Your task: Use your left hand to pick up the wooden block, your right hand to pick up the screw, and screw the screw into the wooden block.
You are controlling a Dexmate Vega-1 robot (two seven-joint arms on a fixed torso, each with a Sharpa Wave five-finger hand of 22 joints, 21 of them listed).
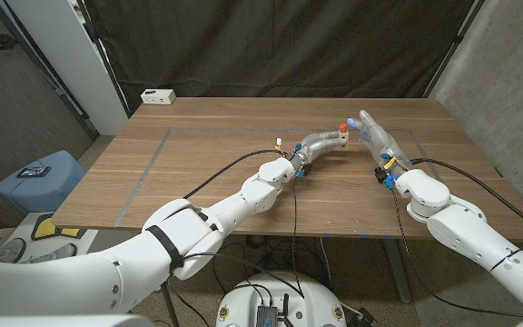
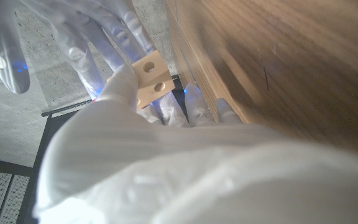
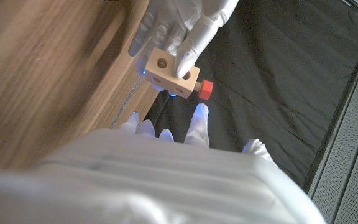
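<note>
Right, from the head view I've got both arms meeting over the middle of the desk [image 1: 198, 163], my left hand [image 1: 320, 143] reaching across with the wooden block [image 1: 341, 138] at its fingertips, lifted clear of the wood, and the red head of the screw [image 1: 341, 127] poking up just above it. My right hand [image 1: 377, 138] stands just beside the block with its fingers stretched out long, and I can't see it holding anything. Over by the far left corner there's a small white box [image 1: 158, 95], well apart from the action. Moving to the left wrist view, the block [image 2: 151, 77] sits pinched at the tips of my left hand [image 2: 166, 112], two round holes facing the camera, and the right hand [image 2: 73, 37] hangs behind it with fingers spread wide, empty. Now the right wrist view: the block [image 3: 169, 71] is gripped by the left hand [image 3: 182, 31], and the red screw [image 3: 206, 89] juts out of one end, so I judge it already seated at least partway. My right hand's fingertips [image 3: 199, 115] sit just short of that red head, not touching it. The risk from here: the block is only pinched at the fingertips, so if I push on the screw off-axis, it could twist or slip out and drop to the desk.
</note>
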